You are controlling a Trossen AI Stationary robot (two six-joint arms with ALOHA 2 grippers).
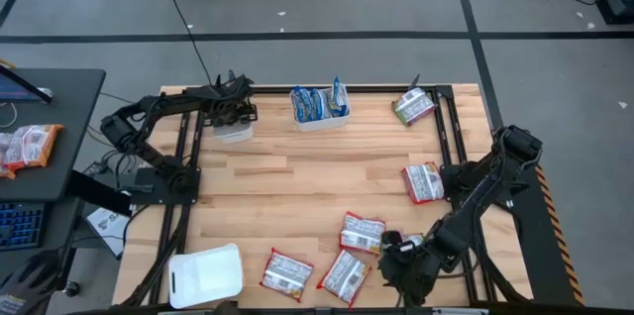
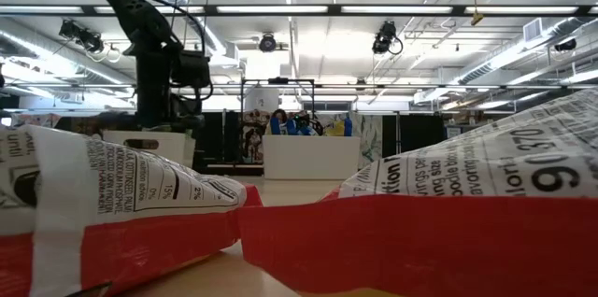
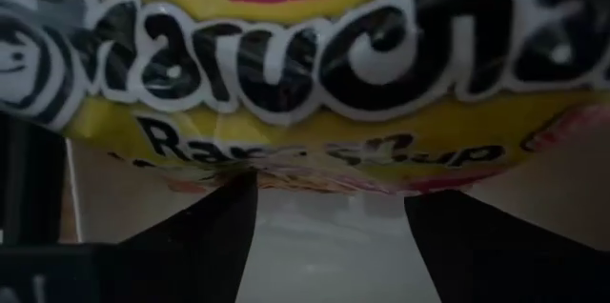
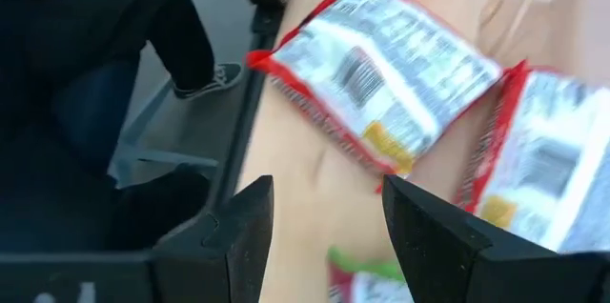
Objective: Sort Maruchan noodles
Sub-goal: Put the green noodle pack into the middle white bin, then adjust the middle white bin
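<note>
1. The light wooden slatted desk (image 1: 297, 181) was seen from above, with the near edge at the bottom of the overhead view.
2. At that near edge, the right gripper (image 1: 398, 261) hung low over the desk. Its jaws stood apart with nothing between them, as the right wrist view (image 4: 324, 236) showed.
3. Just beside it lay crinkly red-and-white plastic ramen packets: one (image 1: 363, 233) closest to it, another (image 1: 344, 275) nearer the edge, and a third (image 1: 286, 273) further toward the left arm's side.
4. An empty white rectangular plastic tray (image 1: 205, 275) sat at the near corner on the left arm's side.
5. Another red-and-white packet (image 1: 424, 182) lay mid-desk by the right rail.
6. At the far edge, a second white tray (image 1: 319, 109) held blue-and-white packets (image 1: 313, 103) standing on edge.
7. A green-and-yellow packet (image 1: 413, 107) lay alone at the far corner on the right arm's side.
8. The left gripper (image 1: 234, 109) was over a third white tray (image 1: 233, 132) at the far corner on its own side. Its jaws were spread wide, and a yellow packet printed "Maruchan" (image 3: 305, 74) filled its wrist view just beyond the fingertips; whether it touched them could not be told.
9. Off the desk, a dark side table (image 1: 45, 137) carried more packets (image 1: 28, 145).
</note>
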